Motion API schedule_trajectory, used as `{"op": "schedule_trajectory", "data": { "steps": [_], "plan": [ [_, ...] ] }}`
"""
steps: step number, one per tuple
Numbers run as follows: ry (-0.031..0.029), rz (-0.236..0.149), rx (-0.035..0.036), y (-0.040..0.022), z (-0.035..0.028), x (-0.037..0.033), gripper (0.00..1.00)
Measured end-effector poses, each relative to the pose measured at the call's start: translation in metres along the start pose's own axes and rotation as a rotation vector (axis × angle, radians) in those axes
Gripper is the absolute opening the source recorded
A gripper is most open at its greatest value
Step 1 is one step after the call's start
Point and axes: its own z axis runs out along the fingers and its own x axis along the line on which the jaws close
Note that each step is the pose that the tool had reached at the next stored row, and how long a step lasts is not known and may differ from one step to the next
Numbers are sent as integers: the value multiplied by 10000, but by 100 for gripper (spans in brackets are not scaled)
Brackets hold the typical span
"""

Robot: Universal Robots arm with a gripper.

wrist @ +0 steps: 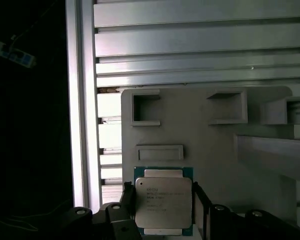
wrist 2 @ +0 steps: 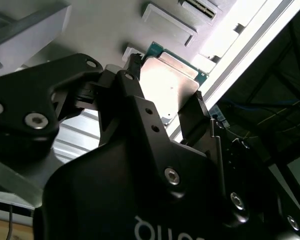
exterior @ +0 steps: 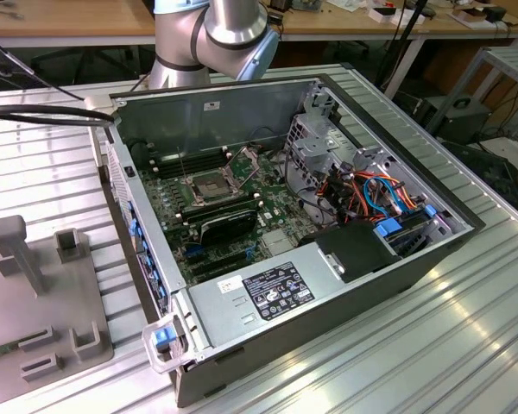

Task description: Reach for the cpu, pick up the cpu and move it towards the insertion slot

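The cpu (wrist: pixel 163 205) is a flat square chip with a pale silver face and a green rim. It sits between the two black fingers of my gripper (wrist: pixel 163 191), over the grey slotted fixture plate (wrist: pixel 215 150). In the second wrist view the cpu (wrist 2: pixel 170 85) has a fingertip pressed against each of two opposite edges, so the gripper (wrist 2: pixel 167 80) is shut on it. The chip is clear of the plate. The insertion slot (exterior: pixel 209 185), with a metal frame, a dark centre and a raised bracket, lies inside the open computer case.
The open case (exterior: pixel 397 267) holds a black card, bundled cables and a power supply. The fixture plate (exterior: pixel 34 302), with its posts and pockets, lies at the exterior view's left on a ribbed aluminium table (exterior: pixel 432 354). The arm's base (exterior: pixel 211 39) stands behind the case.
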Motion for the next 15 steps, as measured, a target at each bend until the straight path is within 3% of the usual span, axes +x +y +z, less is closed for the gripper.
{"op": "schedule_trajectory", "data": {
  "steps": [6, 12, 15],
  "plan": [
    [-1, 0, 3, 5, -117, 1, 55],
    [0, 1, 4, 6, -121, -2, 55],
    [-1, 0, 3, 8, -121, -42, 55]
  ]
}}
